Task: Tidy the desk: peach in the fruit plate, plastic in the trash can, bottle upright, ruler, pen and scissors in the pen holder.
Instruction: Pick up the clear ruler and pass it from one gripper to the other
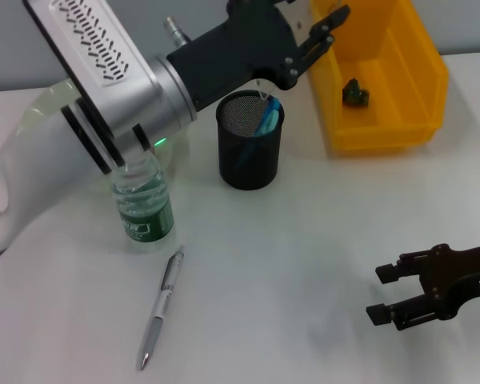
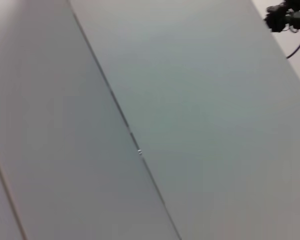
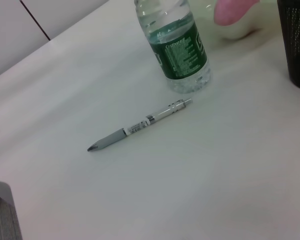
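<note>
We've got a plain white desk (image 1: pixel 304 280) here with 5 things sitting on it: an upright water bottle (image 1: pixel 144 204), a silver pen (image 1: pixel 160 308) lying just in front of it, a pale green plate, a black mesh pen holder (image 1: pixel 250 148), and a yellow bin (image 1: pixel 384 76) behind.

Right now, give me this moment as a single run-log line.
left claw: closed on something, above pen holder | right claw: open, idle near-right | pen: lying on desk | bottle: upright

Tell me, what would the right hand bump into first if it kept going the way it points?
Probably the pen. The right hand, open, points across the table toward it, with nothing between; height is hard to judge.
</note>
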`<state>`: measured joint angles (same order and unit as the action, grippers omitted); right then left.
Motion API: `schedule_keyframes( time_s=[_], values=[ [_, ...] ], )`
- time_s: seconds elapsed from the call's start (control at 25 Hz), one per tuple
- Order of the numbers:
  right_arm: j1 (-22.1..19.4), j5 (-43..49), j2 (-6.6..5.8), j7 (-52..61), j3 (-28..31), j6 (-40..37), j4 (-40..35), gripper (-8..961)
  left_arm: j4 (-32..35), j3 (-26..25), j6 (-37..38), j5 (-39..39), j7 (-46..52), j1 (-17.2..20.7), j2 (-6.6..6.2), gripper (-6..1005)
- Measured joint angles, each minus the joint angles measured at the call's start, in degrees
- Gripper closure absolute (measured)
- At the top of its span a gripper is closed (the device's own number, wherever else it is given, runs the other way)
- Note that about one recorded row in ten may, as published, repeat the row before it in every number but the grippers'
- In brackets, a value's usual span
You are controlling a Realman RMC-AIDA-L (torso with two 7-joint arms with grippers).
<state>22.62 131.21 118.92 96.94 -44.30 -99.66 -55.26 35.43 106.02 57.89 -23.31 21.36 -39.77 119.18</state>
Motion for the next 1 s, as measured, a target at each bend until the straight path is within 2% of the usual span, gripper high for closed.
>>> schedule_keyframes(
  time_s=[0.32,1.0],
  values=[
    [0.57,-1.20,0.13,-0.01,-0.31,0.08,0.16,115,-6.82,1.52,0.59,5.17,-3.63,-1.71,0.00,612],
    [2.16,-1.49,0.18,-0.01,-0.70,1.81,1.71,114,-8.56,3.18,0.88,6.36,-3.49,-1.21,-0.01,613]
  ],
)
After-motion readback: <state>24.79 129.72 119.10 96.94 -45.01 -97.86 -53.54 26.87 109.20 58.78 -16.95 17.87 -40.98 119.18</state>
